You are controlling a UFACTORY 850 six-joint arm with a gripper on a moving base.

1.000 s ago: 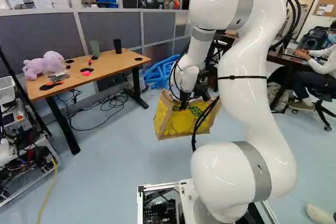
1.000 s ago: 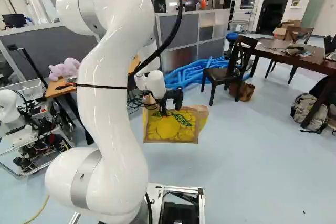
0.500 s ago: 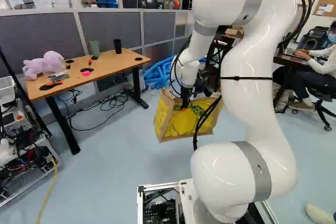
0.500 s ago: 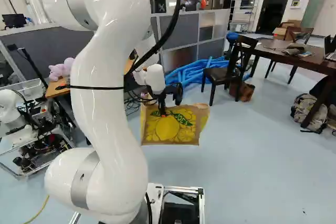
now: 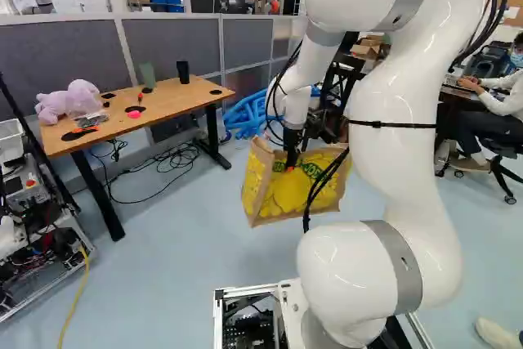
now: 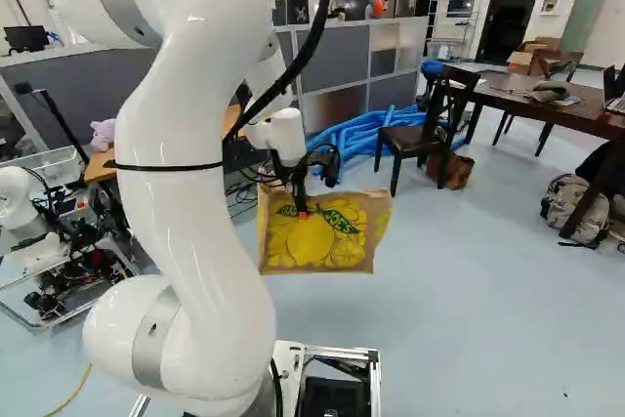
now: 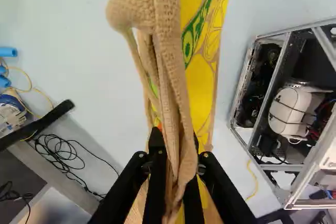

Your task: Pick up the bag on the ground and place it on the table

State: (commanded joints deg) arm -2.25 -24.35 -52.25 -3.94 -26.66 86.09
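My gripper [image 5: 291, 167] is at the top of the yellow and tan bag [image 5: 282, 195] in the left base view. The right base view also shows the gripper [image 6: 302, 210] over the bag's [image 6: 327, 241] printed side. The wrist view has the gripper [image 7: 177, 148] shut on the bag's bunched tan cloth, with a finger on each side and the yellow side [image 7: 202, 85] hanging beyond. The bag hangs upright and looks lifted from the floor. The wooden table [image 5: 181, 96] stands left of it in the left base view.
On the wooden table lie a purple plush toy [image 5: 69, 102], cups and small items. Cables [image 5: 167, 161] trail beneath. Blue tubes [image 6: 356, 134], a dark chair [image 6: 420, 134] and a dark table [image 6: 503, 95] stand behind. Another robot [image 6: 27, 207] is at the left.
The arm has folded back toward the base, its upper part shifting outward in both base views. The bag, still held, has come slightly nearer with the gripper. The base has not moved.
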